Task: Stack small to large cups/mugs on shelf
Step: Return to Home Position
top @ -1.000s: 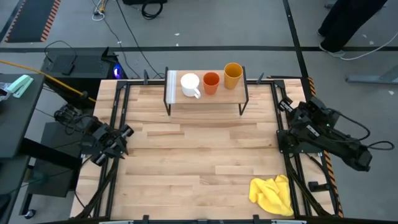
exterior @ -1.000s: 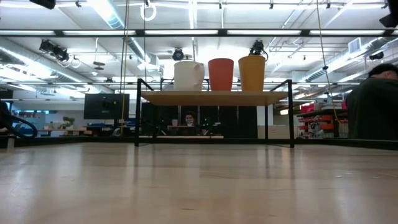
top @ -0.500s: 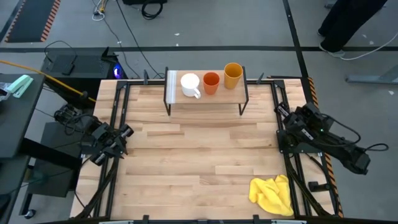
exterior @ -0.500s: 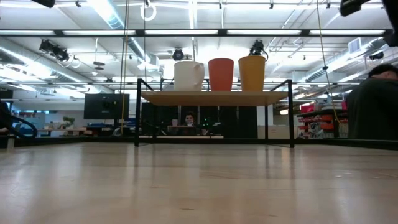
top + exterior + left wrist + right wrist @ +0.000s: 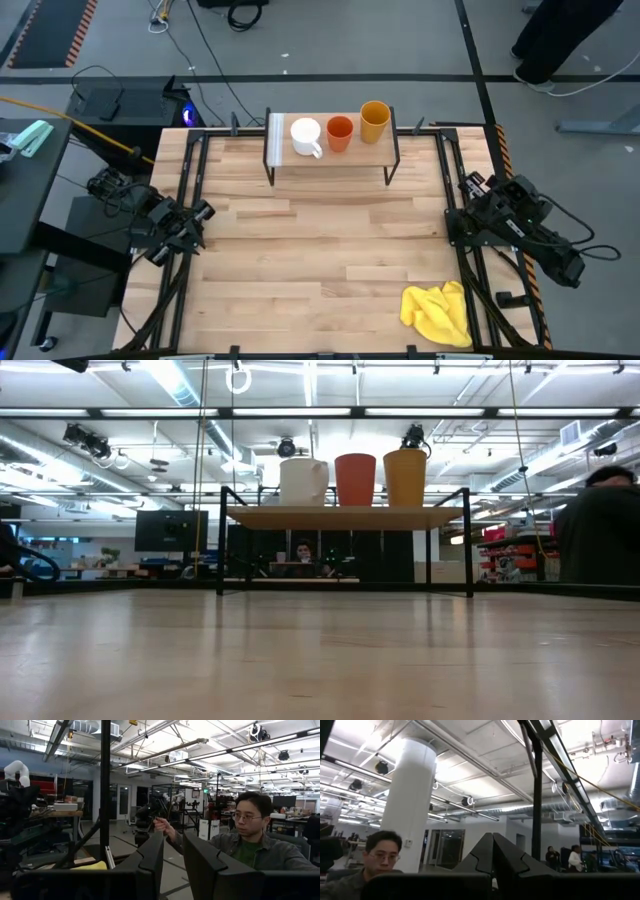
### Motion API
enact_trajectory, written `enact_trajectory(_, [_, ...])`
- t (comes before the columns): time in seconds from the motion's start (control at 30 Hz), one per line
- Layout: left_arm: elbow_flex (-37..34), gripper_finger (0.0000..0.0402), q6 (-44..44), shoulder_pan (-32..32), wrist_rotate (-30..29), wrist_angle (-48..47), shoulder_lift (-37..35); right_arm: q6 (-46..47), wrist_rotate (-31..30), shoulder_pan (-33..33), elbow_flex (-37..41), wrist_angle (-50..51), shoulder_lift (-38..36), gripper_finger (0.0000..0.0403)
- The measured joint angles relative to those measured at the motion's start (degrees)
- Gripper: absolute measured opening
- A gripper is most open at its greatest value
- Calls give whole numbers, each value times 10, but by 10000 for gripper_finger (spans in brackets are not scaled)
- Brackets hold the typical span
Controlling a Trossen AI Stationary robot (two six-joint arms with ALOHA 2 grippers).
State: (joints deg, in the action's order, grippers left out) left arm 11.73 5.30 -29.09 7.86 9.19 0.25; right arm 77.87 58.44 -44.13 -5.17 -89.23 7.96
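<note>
Mug point(image 5: 304, 136), orange cup point(image 5: 340, 131), tumbler point(image 5: 374, 120), on shelf point(image 5: 332, 160)

High overhead, straight down; low level across table point(image 5: 320, 660); both share shelf point(image 5: 340, 160).

- Right pincer point(image 5: 469, 184) has drawn back outward, still over the counter near its right edge.
- Dark piece of arm gone from the low view's upper right corner.

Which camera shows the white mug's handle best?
The high view: the white mug sits on the shelf, handle sticking out plainly. The low view shows its side, handle hardly visible; both wrist views miss it.
</note>
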Motion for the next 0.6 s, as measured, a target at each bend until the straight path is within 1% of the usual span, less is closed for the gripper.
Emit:
enact_trajectory(0.17, [0,87,0,0,0,1,0,11,-1,0,0,0,-22,15])
enact_trajectory(0.47, [0,79,1,0,0,1,0,24,-9,0,0,0,-74,15])
enact_trajectory(0.6, [0,84,1,0,0,1,0,37,-11,1,0,0,-79,15])
